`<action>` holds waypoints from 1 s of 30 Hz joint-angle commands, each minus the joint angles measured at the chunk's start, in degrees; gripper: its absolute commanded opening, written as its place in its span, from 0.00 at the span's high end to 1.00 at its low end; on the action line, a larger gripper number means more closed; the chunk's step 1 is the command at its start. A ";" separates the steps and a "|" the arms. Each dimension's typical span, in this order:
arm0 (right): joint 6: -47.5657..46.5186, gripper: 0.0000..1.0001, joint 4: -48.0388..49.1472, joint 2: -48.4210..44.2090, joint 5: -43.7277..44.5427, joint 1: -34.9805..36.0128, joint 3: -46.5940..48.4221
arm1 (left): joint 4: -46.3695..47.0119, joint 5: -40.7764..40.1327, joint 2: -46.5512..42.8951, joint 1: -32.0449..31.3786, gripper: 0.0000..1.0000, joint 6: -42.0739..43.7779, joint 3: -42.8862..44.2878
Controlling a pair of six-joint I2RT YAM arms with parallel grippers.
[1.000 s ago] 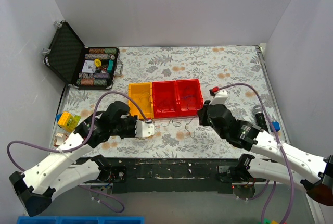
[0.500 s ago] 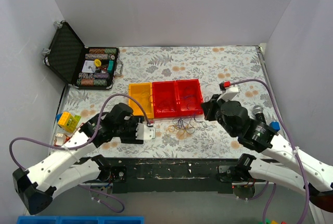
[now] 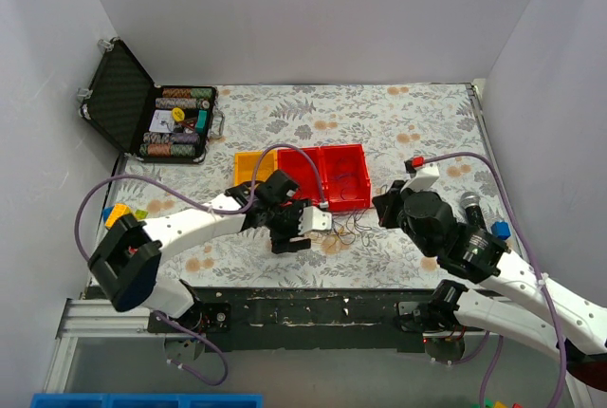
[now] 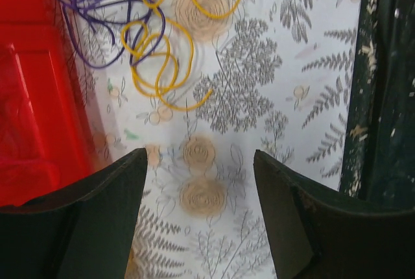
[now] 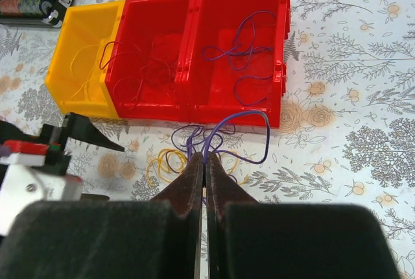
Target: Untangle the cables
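Note:
The cables (image 3: 343, 230) lie as a small tangle of thin purple and yellow loops on the floral cloth, just in front of the red bins. My right gripper (image 5: 205, 159) is shut on a purple cable (image 5: 249, 118) that arches up from its tips; yellow loops (image 5: 162, 162) lie to its left. In the top view the right gripper (image 3: 381, 211) sits right of the tangle. My left gripper (image 4: 199, 156) is open over bare cloth, with yellow loops (image 4: 155, 65) and purple strands (image 4: 97, 6) a short way ahead. It sits left of the tangle (image 3: 319, 228).
A yellow bin (image 5: 81, 100) and two red bins (image 5: 227, 113) stand behind the tangle, with thin wires inside. A black case of poker chips (image 3: 142, 104) is at the far left, toy blocks (image 3: 119, 216) at the left edge, a microphone (image 3: 471, 207) at the right. The dark table edge (image 4: 389, 97) is close.
The left gripper opened, let go of the cables and swung right, up to the tangle. The stretched cables fell slack. The right gripper stayed shut and drew slightly right.

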 commanded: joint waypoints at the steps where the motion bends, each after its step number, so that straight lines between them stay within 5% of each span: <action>1: 0.34 0.99 0.15 -1.52 4.04 -0.05 0.34 | 8.31 8.22 4.20 -0.44 0.35 -8.78 3.25; 5: 0.08 0.99 0.06 -1.78 4.75 0.04 0.08 | 15.61 7.26 6.67 -1.75 0.37 -9.32 1.23; 23: 0.70 0.99 -2.14 -3.89 7.04 -0.05 0.96 | 20.37 2.17 14.23 -4.84 0.52 -3.96 -1.67; 30: 0.08 0.99 -2.05 -3.80 7.30 -0.05 1.66 | 22.04 -0.03 12.13 -4.83 0.71 -5.54 -1.94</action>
